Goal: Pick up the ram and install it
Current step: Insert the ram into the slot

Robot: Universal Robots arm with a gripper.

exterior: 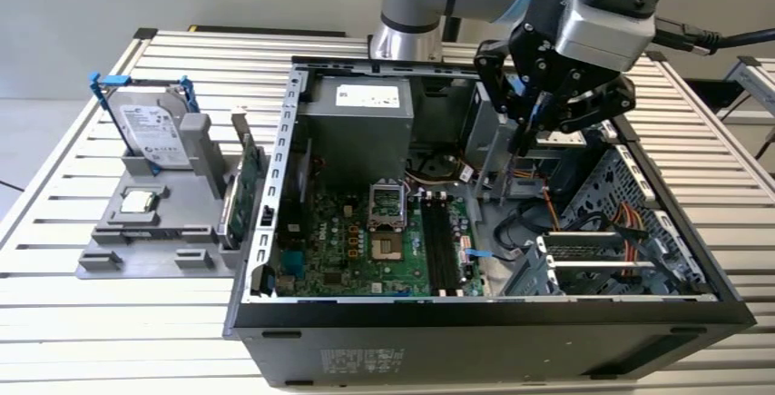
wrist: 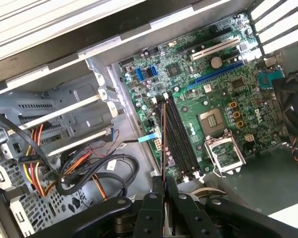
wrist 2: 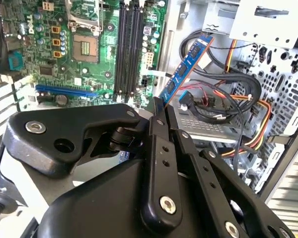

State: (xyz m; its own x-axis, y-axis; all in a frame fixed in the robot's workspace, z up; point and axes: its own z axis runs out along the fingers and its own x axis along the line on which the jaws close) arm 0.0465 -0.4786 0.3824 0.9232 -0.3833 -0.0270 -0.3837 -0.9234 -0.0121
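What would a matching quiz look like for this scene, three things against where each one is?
Things:
1. ram
2. hard drive
3. slots

Places:
A. in the grey stand outside the case
B. empty, on the motherboard
C. held in the claw

Pairs: 1-C, 2-A, 3-B.

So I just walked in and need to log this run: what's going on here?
The robot arm's gripper is shut on the ram and holds it in the air over the open computer case. The stick is not yet installed: the long memory slots on the motherboard below are empty.
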